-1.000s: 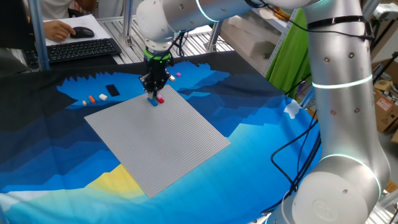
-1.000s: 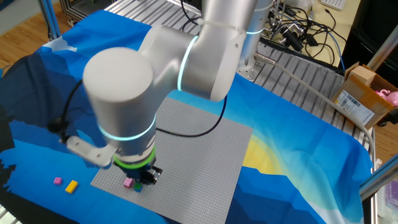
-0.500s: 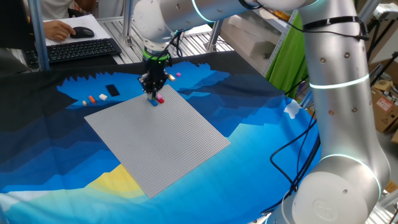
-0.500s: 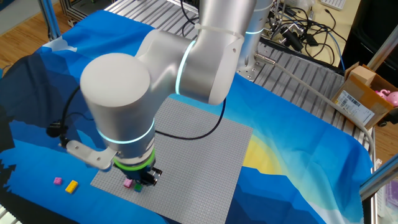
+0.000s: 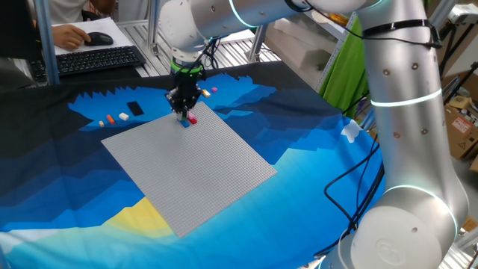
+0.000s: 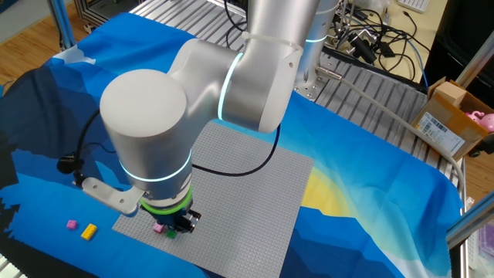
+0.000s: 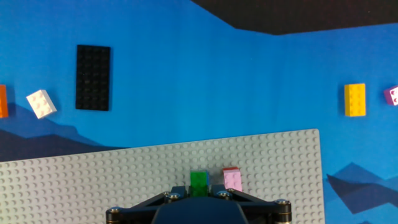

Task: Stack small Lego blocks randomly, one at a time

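Note:
My gripper (image 5: 183, 113) stands at the far edge of the grey baseplate (image 5: 190, 161). It is shut on a small green brick (image 7: 198, 182) that sits on a blue brick (image 5: 184, 122) on the plate. The gripper (image 7: 198, 194) shows in the hand view with its fingers tight on both sides of the green brick. A pink brick (image 7: 233, 181) on top of a red one stands just beside, on the plate. In the other fixed view the gripper (image 6: 180, 225) is low over the green brick (image 6: 170, 233) and the pink brick (image 6: 159, 228).
Loose on the blue cloth beyond the plate: a yellow brick (image 7: 355, 99), a purple brick (image 7: 392, 95), a white brick (image 7: 41, 103), an orange brick (image 7: 2, 101) and a black flat plate (image 7: 93, 77). A keyboard (image 5: 97, 60) lies at the far table edge.
The arm's wrist has shifted slightly down and to the left in the other fixed view. The gripper stays at the same spot over the blue brick. The bricks have not moved.

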{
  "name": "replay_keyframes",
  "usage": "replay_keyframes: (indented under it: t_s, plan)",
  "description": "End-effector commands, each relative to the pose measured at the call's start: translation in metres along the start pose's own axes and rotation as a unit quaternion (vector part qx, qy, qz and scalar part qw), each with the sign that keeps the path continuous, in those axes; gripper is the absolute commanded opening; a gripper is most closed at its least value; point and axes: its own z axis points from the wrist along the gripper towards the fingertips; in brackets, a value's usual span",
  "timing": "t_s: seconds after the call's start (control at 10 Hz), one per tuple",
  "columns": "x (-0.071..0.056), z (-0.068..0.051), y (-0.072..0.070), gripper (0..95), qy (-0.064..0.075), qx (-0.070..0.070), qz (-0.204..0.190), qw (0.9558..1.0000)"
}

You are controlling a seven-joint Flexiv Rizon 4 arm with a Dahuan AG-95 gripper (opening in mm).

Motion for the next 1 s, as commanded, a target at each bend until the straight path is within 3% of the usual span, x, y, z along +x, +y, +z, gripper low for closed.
replay_keyframes:
  t_s: [0.1, 1.0]
  plan:
    - [0.0026, 0.0000, -0.0001, 0.0, -0.003, 0.001, 0.000, 1.0000]
    - [0.0050, 0.0019, -0.0005, 0.0, -0.005, 0.004, -0.001, 1.0000]
